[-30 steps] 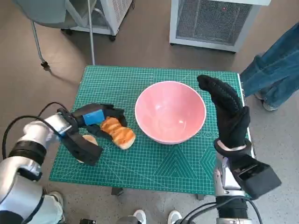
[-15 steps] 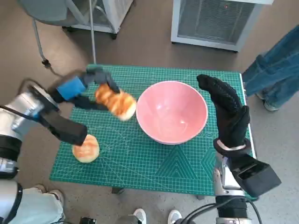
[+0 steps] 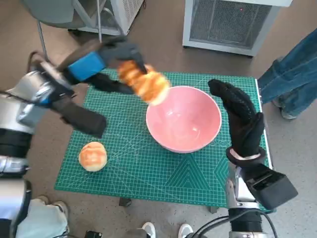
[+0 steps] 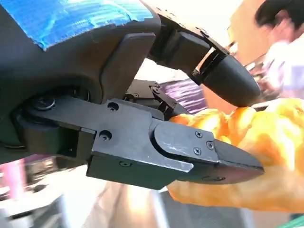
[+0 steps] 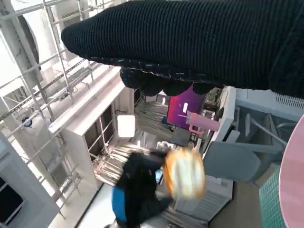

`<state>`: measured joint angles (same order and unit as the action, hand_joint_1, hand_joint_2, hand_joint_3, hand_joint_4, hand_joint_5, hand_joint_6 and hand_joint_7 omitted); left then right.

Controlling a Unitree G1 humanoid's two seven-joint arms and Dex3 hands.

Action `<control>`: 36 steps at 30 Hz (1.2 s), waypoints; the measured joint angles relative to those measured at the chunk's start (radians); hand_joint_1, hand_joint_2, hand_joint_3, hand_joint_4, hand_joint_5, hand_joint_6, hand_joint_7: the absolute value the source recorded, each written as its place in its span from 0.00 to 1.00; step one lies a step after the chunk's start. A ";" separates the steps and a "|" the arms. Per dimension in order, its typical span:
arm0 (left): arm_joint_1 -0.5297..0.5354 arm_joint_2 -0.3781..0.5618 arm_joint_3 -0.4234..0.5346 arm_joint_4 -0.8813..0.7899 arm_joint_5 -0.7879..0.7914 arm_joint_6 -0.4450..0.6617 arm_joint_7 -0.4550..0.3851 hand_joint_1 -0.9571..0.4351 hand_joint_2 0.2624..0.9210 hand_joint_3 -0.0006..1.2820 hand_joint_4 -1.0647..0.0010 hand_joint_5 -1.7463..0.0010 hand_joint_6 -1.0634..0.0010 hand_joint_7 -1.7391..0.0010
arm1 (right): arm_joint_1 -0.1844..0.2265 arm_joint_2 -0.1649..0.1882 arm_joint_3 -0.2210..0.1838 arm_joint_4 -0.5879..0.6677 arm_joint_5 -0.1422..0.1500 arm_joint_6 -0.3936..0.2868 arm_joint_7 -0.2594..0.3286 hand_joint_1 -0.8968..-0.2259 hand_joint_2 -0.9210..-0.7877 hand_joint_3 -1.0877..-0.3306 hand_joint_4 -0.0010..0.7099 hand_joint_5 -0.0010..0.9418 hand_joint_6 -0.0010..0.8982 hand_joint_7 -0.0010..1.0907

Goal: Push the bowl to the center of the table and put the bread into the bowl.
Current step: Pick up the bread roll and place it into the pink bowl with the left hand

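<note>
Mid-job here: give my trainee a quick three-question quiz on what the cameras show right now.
1. True or false: the left hand holds the bread in the air.
2. Where is the round bun? A) in the bowl B) on the green mat C) in the right hand
3. What lies inside the pink bowl?

Key: 1 true. 2 B, on the green mat. 3 Nothing; the right hand stands beside the bowl, holding nothing.

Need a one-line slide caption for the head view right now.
Left hand holds bread above pink bowl's rim; right hand beside bowl.
</note>
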<state>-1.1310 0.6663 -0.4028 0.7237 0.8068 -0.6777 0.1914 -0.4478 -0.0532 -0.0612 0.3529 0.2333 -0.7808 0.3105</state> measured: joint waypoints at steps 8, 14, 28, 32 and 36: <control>-0.057 -0.119 -0.083 0.096 0.056 -0.011 -0.004 0.69 1.00 0.06 0.37 0.37 0.40 0.28 | 0.014 -0.001 -0.001 -0.024 -0.001 0.003 0.000 0.38 0.00 0.37 0.31 0.01 0.00 0.59; -0.092 -0.180 -0.147 0.229 0.087 -0.033 -0.003 0.69 1.00 0.06 0.39 0.35 0.40 0.30 | 0.034 -0.001 -0.004 -0.036 -0.001 0.009 -0.002 0.38 0.00 0.37 0.32 0.01 0.00 0.59; -0.083 -0.217 -0.142 0.222 -0.006 0.124 -0.451 0.64 0.84 0.00 0.85 0.99 0.80 0.98 | 0.044 0.001 -0.010 -0.072 -0.007 0.017 -0.024 0.40 0.00 0.36 0.31 0.01 0.00 0.59; -0.060 -0.196 -0.117 0.149 -0.049 0.137 -0.528 0.61 0.83 0.00 0.87 1.00 0.82 1.00 | 0.049 0.002 -0.010 -0.078 -0.012 0.018 -0.031 0.40 0.00 0.36 0.31 0.01 0.00 0.59; -0.033 -0.168 -0.084 0.096 -0.105 0.100 -0.547 0.59 0.83 0.00 0.89 1.00 0.81 1.00 | 0.050 0.007 -0.009 -0.078 -0.024 0.018 -0.039 0.40 0.00 0.36 0.32 0.01 0.00 0.59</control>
<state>-1.1643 0.4984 -0.4873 0.8199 0.7023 -0.5778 -0.3557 -0.3977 -0.0464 -0.0702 0.2753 0.2098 -0.7624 0.2719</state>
